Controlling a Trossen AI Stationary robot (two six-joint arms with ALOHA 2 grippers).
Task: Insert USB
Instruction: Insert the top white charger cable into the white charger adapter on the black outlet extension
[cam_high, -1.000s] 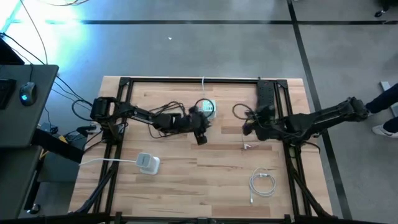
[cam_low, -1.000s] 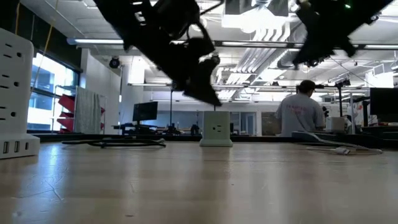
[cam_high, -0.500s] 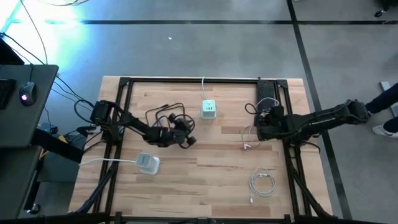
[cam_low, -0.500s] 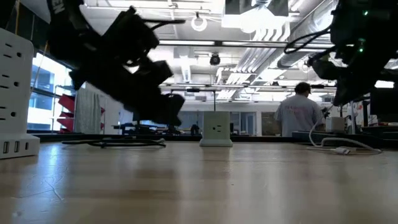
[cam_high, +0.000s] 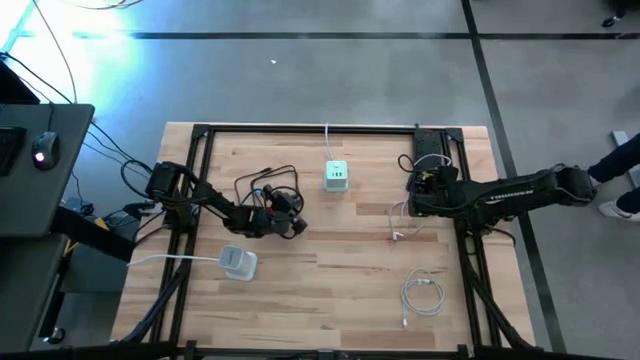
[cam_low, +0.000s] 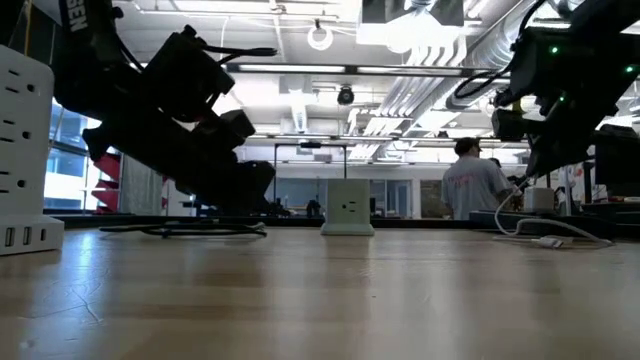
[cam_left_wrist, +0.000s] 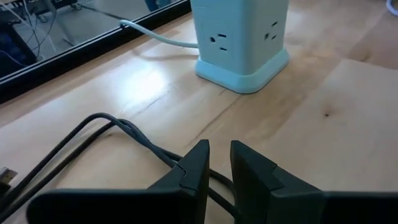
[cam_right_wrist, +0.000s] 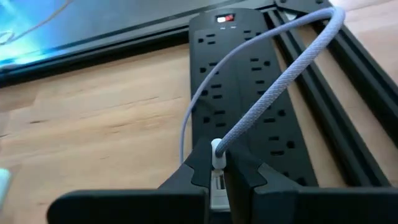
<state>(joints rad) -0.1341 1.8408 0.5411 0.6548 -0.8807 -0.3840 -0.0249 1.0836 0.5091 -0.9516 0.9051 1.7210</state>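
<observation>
**USB plug pinched in the right pincer, above the black power strip**

The USB plug (cam_right_wrist: 216, 163) sits clamped between the right pincer (cam_right_wrist: 219, 171)'s two dark fingers, silver end down, its pale braided cable (cam_right_wrist: 261, 93) arcing away over the black power strip (cam_right_wrist: 249, 106). The right wrist view alone shows this grip; from above, the right pincer (cam_high: 418, 192) is only a dark shape at the bench's right side, beside the frame rail, with the cable (cam_high: 400, 222) trailing white onto the wood.

The strip's switch glows red at its far end; no writing on it can be read.

Over to the pale green cube power tower (cam_high: 336, 176), standing upright at the bench (cam_high: 350, 270)'s back centre with its white cord running to the rear edge. The left wrist view shows its socket faces close up (cam_left_wrist: 239, 37); the low view shows it square-on (cam_low: 347, 208).

The left pincer (cam_high: 293, 222) lies low, left of centre, its fingers closed to a narrow, empty gap, with a black cable (cam_left_wrist: 124, 134) on the table beyond them in the left wrist view.

A white charger block (cam_high: 238, 261) rests front left, a coiled white cable (cam_high: 422, 295) front right. The low view adds a white socket tower (cam_low: 22, 150) at its edge and a person (cam_low: 470, 185) standing in the room beyond.
</observation>
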